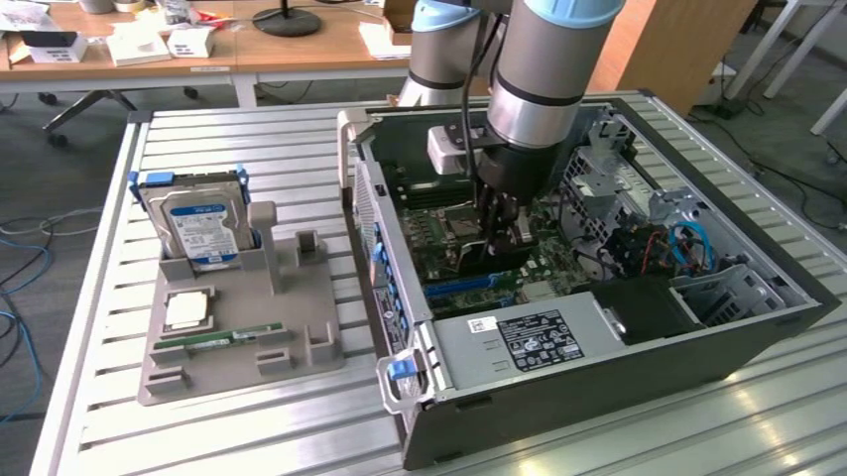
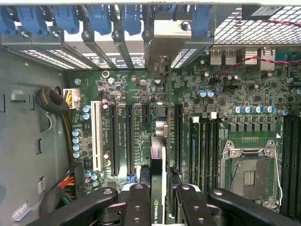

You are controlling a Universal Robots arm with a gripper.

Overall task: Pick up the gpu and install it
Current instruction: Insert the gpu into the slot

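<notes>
**Black card on edge over the slots: keep it square**

So the gripper (image 2: 162,207) is pinching the gpu (image 2: 162,172) from both sides. The card stands on edge just above the motherboard (image 2: 244,94), down inside the case (image 1: 741,327). I reckon the trick is holding it dead upright and parallel to the long black slots (image 2: 129,136), with its silver bracket (image 2: 165,30) meeting the rear opening. Can't tell which slot is underneath. The hard drive (image 1: 198,228) sits at 9 o'clock from the case in the exterior view.
</notes>
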